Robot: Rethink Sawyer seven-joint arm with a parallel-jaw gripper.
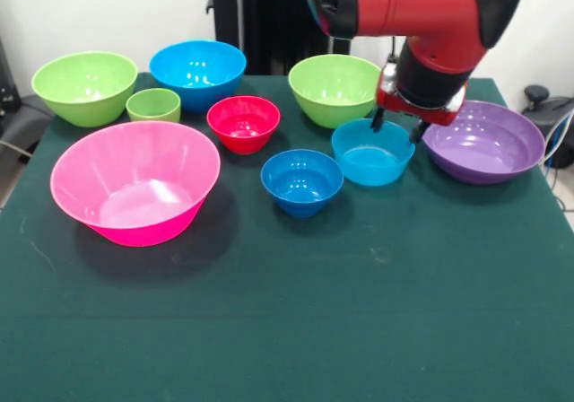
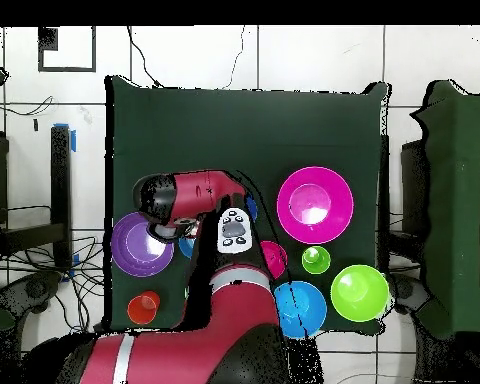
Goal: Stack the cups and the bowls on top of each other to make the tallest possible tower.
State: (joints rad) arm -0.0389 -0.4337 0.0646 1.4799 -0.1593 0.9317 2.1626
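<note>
My gripper (image 1: 397, 126) is open, its two fingers just above the far rim of the teal bowl (image 1: 372, 155), with nothing between them. The wide purple bowl (image 1: 484, 142) sits right of it and a lime-green bowl (image 1: 334, 88) behind and to the left. The small blue bowl (image 1: 301, 180) and small red bowl (image 1: 243, 122) stand mid-table. The huge pink bowl (image 1: 134, 182) is at the near left. Behind it are the short lime-green cup (image 1: 153, 105), the large blue bowl (image 1: 197, 72) and another lime-green bowl (image 1: 85, 86). The orange cup (image 2: 144, 306) shows only in the overhead view, behind the purple bowl (image 2: 141, 244).
All bowls stand upright and apart on the dark green table (image 1: 359, 312). None is stacked. The arm (image 1: 421, 16) comes down over the far right and hides what is behind it. A black pedestal (image 1: 260, 16) stands at the far edge.
</note>
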